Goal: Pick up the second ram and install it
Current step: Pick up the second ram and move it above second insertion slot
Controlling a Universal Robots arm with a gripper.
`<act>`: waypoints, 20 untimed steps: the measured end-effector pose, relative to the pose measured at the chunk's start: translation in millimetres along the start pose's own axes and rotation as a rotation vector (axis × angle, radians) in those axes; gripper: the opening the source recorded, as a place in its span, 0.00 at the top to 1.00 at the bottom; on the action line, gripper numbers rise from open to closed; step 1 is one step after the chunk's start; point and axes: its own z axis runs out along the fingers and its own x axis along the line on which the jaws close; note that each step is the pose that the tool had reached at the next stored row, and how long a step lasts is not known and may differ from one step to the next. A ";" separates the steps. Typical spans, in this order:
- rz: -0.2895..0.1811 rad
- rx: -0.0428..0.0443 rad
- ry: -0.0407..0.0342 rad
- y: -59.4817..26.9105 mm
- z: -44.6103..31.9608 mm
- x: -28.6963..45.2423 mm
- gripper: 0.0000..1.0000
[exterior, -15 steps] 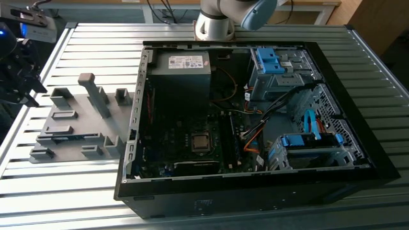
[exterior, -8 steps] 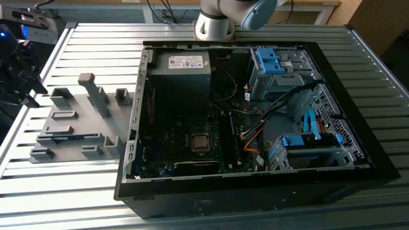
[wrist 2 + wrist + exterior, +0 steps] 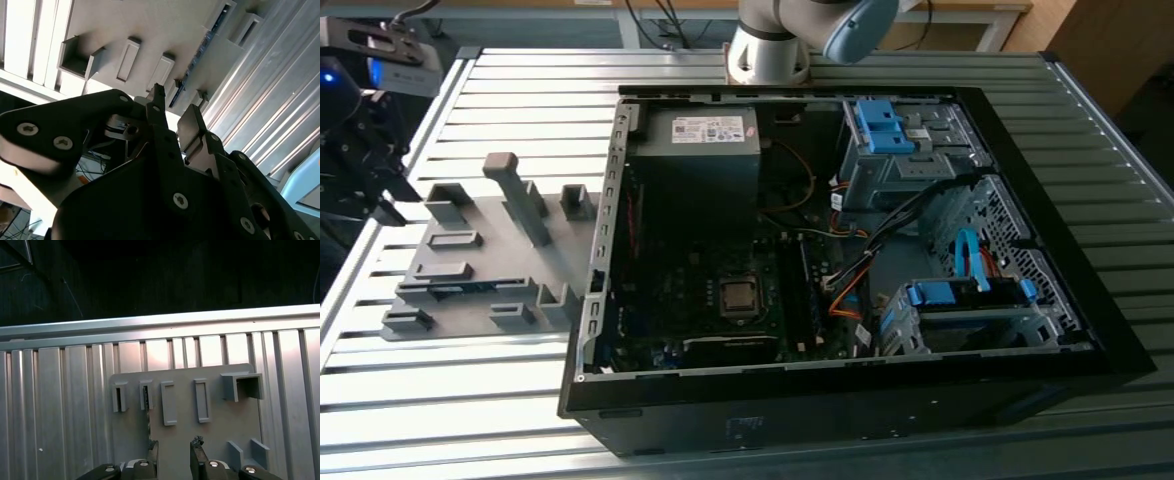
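Note:
The second ram (image 3: 458,290) is a thin blue-green stick standing on edge between grey blocks of the holder tray (image 3: 480,265), at the exterior view's left. It runs as a dark strip (image 3: 200,52) in the second wrist view and is seen edge-on (image 3: 148,422) in the first wrist view. My black gripper (image 3: 374,190) hovers above the tray's outer side, away from the computer case. Its fingers (image 3: 199,452) stand apart with nothing between them, and the ram lies just ahead of one fingertip. In the second wrist view the gripper (image 3: 172,117) is above the tray.
An open black computer case (image 3: 854,400) lies beside the tray, its motherboard (image 3: 720,300) exposed, with blue drive-bay latches (image 3: 887,125) and cables. One tall grey tray post rises some way from the ram. The ribbed metal table (image 3: 454,400) ends just beyond the gripper.

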 end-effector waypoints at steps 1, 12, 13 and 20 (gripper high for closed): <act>0.000 0.0003 -0.0002 -0.1 1.5 0.6 0.59; 0.000 0.0099 -0.0009 -0.8 14.1 4.3 0.65; 0.000 0.0115 -0.0011 -0.9 14.6 4.5 0.65; 0.000 0.0122 -0.0012 -0.8 14.8 4.4 0.65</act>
